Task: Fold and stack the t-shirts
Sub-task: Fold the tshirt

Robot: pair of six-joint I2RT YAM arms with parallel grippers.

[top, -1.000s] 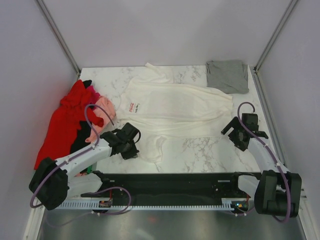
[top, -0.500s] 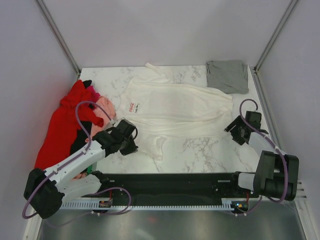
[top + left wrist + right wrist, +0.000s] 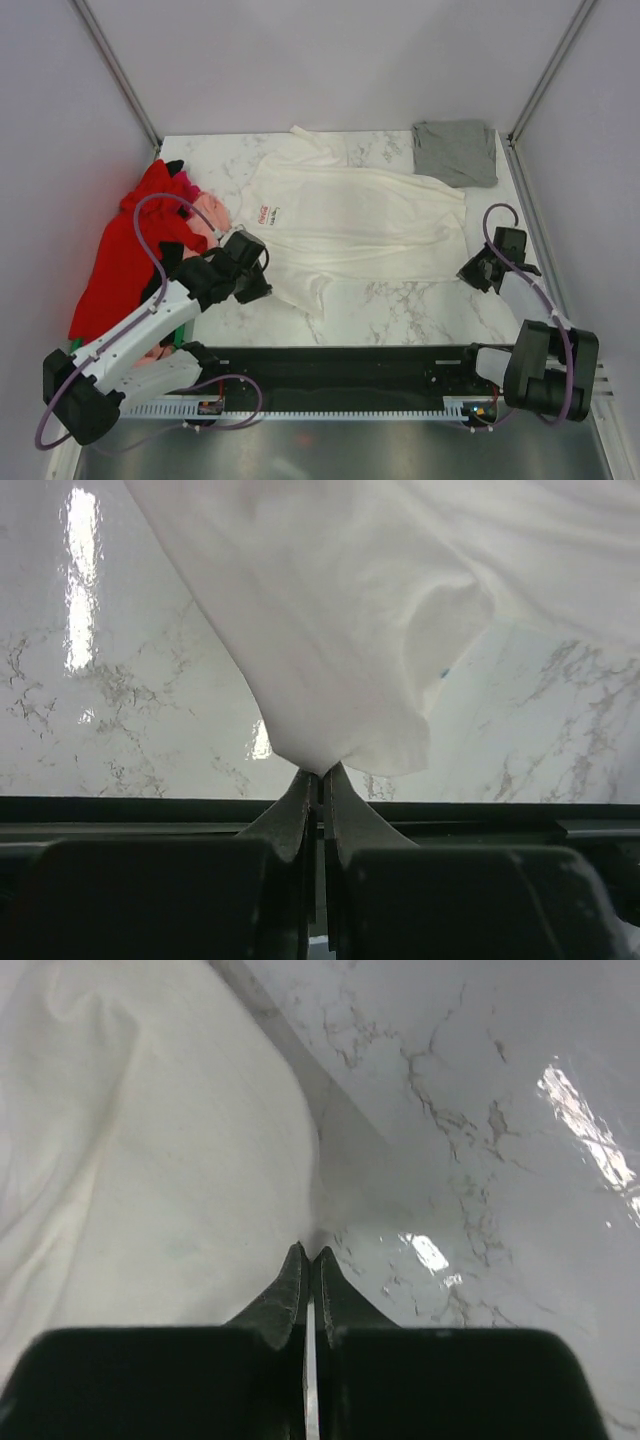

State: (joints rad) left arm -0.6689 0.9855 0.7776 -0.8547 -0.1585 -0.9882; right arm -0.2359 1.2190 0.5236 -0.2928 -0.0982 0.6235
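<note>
A large white t-shirt (image 3: pixel 350 225) lay spread and wrinkled across the middle of the marble tabletop (image 3: pixel 400 300). The left gripper (image 3: pixel 320 772) was clamped on a fold of its near-left part. The right gripper (image 3: pixel 308 1252), fingers pressed together, met the shirt's right edge; whether it held cloth could not be told. A folded grey t-shirt (image 3: pixel 455 152) lay in the far right corner.

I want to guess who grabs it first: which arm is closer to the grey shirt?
Right. The right gripper sits below the grey shirt in the top view, on the same side. The left gripper is far across, pinching the white shirt.
</note>
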